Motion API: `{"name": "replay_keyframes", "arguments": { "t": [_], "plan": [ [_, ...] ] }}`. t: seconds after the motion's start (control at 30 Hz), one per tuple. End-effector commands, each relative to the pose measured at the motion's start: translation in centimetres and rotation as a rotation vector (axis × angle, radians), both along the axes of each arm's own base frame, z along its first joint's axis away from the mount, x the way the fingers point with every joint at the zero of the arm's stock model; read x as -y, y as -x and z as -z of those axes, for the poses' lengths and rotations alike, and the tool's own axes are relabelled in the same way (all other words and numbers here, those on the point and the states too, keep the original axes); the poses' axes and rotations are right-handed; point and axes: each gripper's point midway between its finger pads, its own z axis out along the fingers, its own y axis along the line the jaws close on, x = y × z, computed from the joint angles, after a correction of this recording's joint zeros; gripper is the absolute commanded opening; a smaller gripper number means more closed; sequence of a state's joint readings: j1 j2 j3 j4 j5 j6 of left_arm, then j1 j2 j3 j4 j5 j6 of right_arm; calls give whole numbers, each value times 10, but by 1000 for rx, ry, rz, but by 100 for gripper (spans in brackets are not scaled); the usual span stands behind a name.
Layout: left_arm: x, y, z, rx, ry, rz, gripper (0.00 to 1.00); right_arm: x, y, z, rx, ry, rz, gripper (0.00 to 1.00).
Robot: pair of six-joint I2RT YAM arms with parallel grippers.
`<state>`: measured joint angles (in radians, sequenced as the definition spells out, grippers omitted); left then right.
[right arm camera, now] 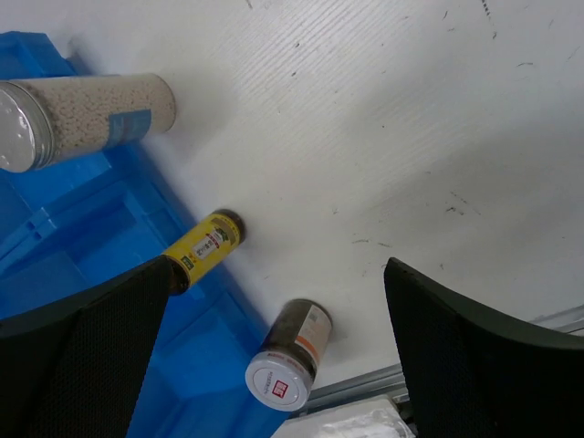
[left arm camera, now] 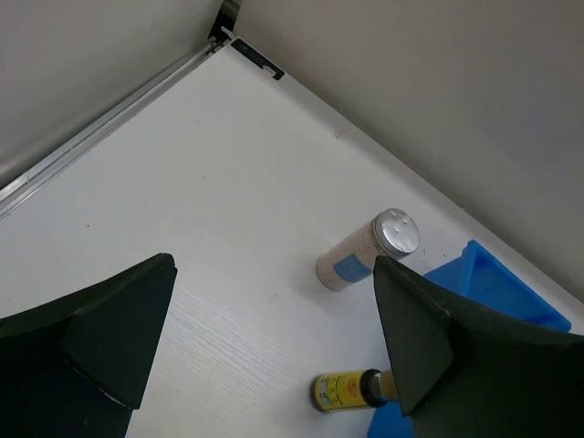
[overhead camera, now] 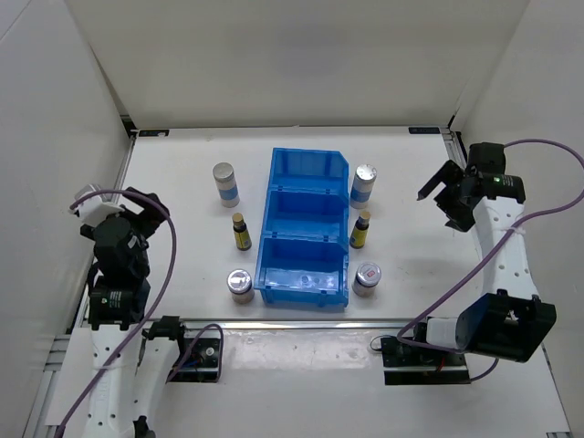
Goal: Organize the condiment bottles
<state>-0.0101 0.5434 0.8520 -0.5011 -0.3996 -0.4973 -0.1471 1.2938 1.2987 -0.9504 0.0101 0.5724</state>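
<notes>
Six bottles stand upright beside the blue bin (overhead camera: 306,192), three on each side. Left: a white blue-banded cylinder (overhead camera: 225,183), a slim yellow-labelled bottle (overhead camera: 241,232), a squat silver-lidded jar (overhead camera: 240,285). Right: a white cylinder (overhead camera: 363,185), a yellow-labelled bottle (overhead camera: 359,229), a jar (overhead camera: 366,277). My left gripper (overhead camera: 137,214) is open and empty, raised at the far left; its wrist view shows the white cylinder (left arm camera: 370,249) and yellow bottle (left arm camera: 345,390). My right gripper (overhead camera: 443,193) is open and empty at the far right; its view shows the cylinder (right arm camera: 87,114), yellow bottle (right arm camera: 203,244) and jar (right arm camera: 290,354).
The bin has three compartments and sits in the middle of the white table; nothing shows in them. White walls enclose the table on the left, back and right. A metal rail (overhead camera: 292,327) runs along the near edge by the arm bases.
</notes>
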Motion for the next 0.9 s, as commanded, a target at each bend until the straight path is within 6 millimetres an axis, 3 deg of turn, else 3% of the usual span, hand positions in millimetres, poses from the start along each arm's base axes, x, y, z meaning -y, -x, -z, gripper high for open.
{"name": "replay_keyframes", "arguments": {
  "t": [0.0, 0.07, 0.17, 0.2, 0.23, 0.3, 0.4, 0.43, 0.47, 0.5, 0.57, 0.6, 0.63, 0.67, 0.8, 0.83, 0.87],
  "plan": [
    [11, 8, -1, -77, 0, 67, 100, 9, -12, -40, 117, 63, 27, 100],
    [25, 9, -7, -66, -22, 162, 100, 32, -10, -48, 126, 167, 103, 100],
    [35, 15, -1, -97, 29, 207, 100, 55, 9, -27, 20, 140, 292, 100],
    [35, 16, 9, -126, 96, 176, 100, 35, 6, -27, 30, 25, 186, 100],
    [43, 16, 25, -157, 231, 161, 100, 29, -7, -33, 93, -1, 104, 100],
    [59, 14, 40, -201, 272, 231, 100, 10, -24, -46, 194, -39, 12, 100],
    [66, 10, 42, -199, 327, 246, 100, -6, -38, -55, 244, -38, -38, 100],
    [66, 7, 45, -203, 340, 242, 100, -10, -46, -48, 219, -38, -59, 100],
    [68, 3, 43, -198, 328, 262, 100, -14, -54, -60, 233, -31, -83, 100],
    [68, -6, 45, -192, 327, 264, 100, -28, -58, -60, 214, -32, -134, 100],
    [69, -10, 53, -204, 337, 271, 100, -40, -70, -41, 112, 31, -229, 100],
    [67, -11, 61, -225, 341, 257, 100, -59, -73, -39, 86, 79, -295, 100],
    [68, -10, 71, -250, 348, 262, 100, -65, -88, -40, 72, 145, -348, 100],
    [62, -10, 76, -258, 336, 235, 100, -59, -91, -35, 32, 239, -342, 100],
    [41, -7, 82, -267, 280, 141, 100, -93, -121, -25, -15, 329, -453, 100],
    [37, -8, 84, -270, 289, 112, 100, -98, -132, -8, -50, 346, -478, 100],
    [37, -8, 84, -270, 289, 112, 100, -109, -141, -13, -24, 357, -491, 100]
  ]
}}
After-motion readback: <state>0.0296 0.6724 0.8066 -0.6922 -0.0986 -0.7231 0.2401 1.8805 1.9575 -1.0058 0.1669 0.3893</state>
